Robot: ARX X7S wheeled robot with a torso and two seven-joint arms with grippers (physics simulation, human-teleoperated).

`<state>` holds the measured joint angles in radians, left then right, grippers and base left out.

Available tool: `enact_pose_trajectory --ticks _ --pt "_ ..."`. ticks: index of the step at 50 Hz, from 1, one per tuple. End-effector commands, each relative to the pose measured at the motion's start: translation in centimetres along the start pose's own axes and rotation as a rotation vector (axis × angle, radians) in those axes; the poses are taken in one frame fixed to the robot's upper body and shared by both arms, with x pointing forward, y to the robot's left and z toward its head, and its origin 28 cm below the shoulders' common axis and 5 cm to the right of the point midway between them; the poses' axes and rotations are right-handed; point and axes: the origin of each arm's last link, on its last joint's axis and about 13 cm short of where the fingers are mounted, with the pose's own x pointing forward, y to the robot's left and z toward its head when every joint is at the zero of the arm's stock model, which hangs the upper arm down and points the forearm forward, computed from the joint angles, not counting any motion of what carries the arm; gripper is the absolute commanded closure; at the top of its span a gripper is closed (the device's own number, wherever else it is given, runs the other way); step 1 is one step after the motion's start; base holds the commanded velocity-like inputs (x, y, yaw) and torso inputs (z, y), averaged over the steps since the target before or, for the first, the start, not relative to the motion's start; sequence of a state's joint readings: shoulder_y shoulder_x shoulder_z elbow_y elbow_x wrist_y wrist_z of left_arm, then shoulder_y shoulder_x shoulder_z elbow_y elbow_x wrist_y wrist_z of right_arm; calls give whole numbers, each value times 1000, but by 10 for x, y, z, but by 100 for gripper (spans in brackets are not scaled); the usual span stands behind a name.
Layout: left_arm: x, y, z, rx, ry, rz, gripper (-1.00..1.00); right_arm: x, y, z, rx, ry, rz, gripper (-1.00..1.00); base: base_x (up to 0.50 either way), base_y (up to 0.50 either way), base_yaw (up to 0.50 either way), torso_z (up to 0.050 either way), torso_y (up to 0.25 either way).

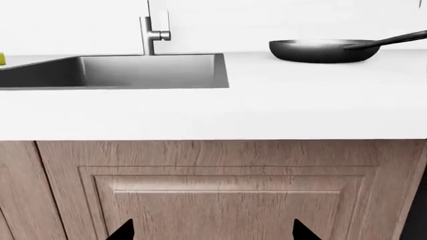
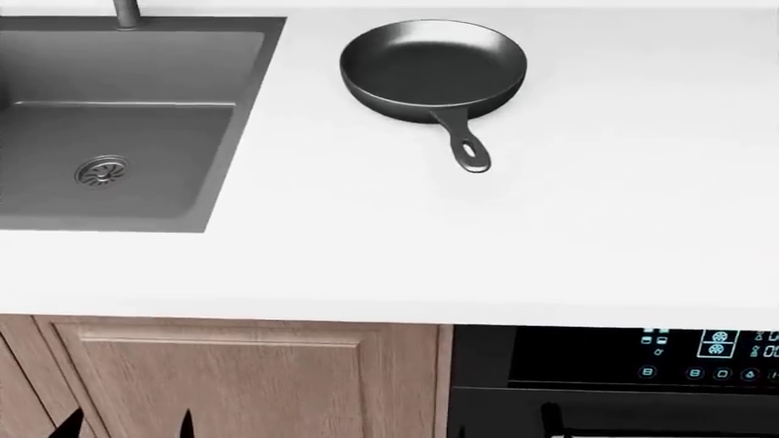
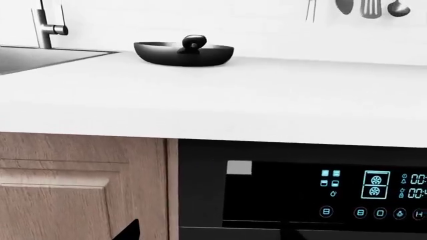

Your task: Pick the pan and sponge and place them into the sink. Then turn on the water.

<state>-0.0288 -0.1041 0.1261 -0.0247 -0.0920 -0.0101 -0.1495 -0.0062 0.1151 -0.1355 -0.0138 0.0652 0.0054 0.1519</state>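
The pan (image 2: 432,68) sits on the white counter (image 2: 548,228) to the right of the sink (image 2: 134,192), its handle pointing toward the front edge. It also shows in the left wrist view (image 1: 323,50) and the right wrist view (image 3: 183,52). A yellow sliver of the sponge (image 1: 2,59) shows at the frame edge beyond the sink (image 1: 133,72). No water runs from the tap (image 1: 153,35). My left gripper (image 1: 213,235) is open and empty, low before the cabinet door, and its tips show in the head view (image 2: 128,424). My right gripper (image 3: 207,235) is open and empty, below counter level.
A wooden cabinet door (image 1: 227,195) is under the sink. A black oven with a lit control panel (image 2: 706,351) is under the counter on the right. Utensils (image 3: 363,7) hang on the back wall. The sink has a round drain (image 2: 101,171).
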Motion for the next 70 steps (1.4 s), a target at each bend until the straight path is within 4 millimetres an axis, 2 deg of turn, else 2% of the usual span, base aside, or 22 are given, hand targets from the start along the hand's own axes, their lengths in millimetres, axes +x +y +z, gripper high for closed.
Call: enact_pose_trajectory --ticks 1,19,37,39,40,41,42,46,53,55,58,64,65,69,70 --pt "1 -1 0 -1 0 4 -100 0 0 0 -3 1 -5 -100 0 0 0 50 0" --pt "1 0 0 -12 4 6 -100 -1 1 1 -1 -10 -3 -100 0 0 0 50 0" --pt "1 -1 3 -23 -16 -9 -100 -1 1 1 5 -17 15 -100 0 0 0 0 0" --pt "-1 3 8 -80 -34 9 -100 -2 2 6 36 -50 48 -100 0 0 0 0 0" --pt "-1 4 8 -16 -20 24 -100 -2 2 7 56 -49 50 -100 0 0 0 0 0" --pt "-3 2 16 -9 -44 21 -100 -2 1 9 71 -32 36 -100 0 0 0 0 0" --pt "-4 1 24 -20 -35 2 -100 0 -1 16 82 -31 43 -100 0 0 0 0 0" --pt "-7 3 51 -61 -26 -31 -100 6 -11 66 45 -101 30 -100 0 0 0 0 0" --pt "-3 14 101 -48 -25 -73 -100 13 -31 121 -17 -127 33 -100 0 0 0 0 0" --pt "-2 17 113 -33 -34 -91 -100 13 -36 139 -21 -130 38 -100 0 0 0 0 0" --pt "0 28 143 -25 -23 -114 -100 17 -51 172 -39 -138 37 -100 0 0 0 0 0" --pt "9 40 168 20 19 -135 -100 22 -65 204 -40 -118 29 -100 0 0 0 0 0" --pt "10 45 174 -46 26 -123 -100 22 -68 210 -29 -122 32 -100 0 0 0 0 0" --pt "15 43 183 -26 38 -127 -100 25 -73 217 -32 -89 28 -100 0 0 0 0 0" --pt "14 49 185 -11 50 -133 -100 24 -74 218 -5 -81 49 -100 0 0 0 0 0"
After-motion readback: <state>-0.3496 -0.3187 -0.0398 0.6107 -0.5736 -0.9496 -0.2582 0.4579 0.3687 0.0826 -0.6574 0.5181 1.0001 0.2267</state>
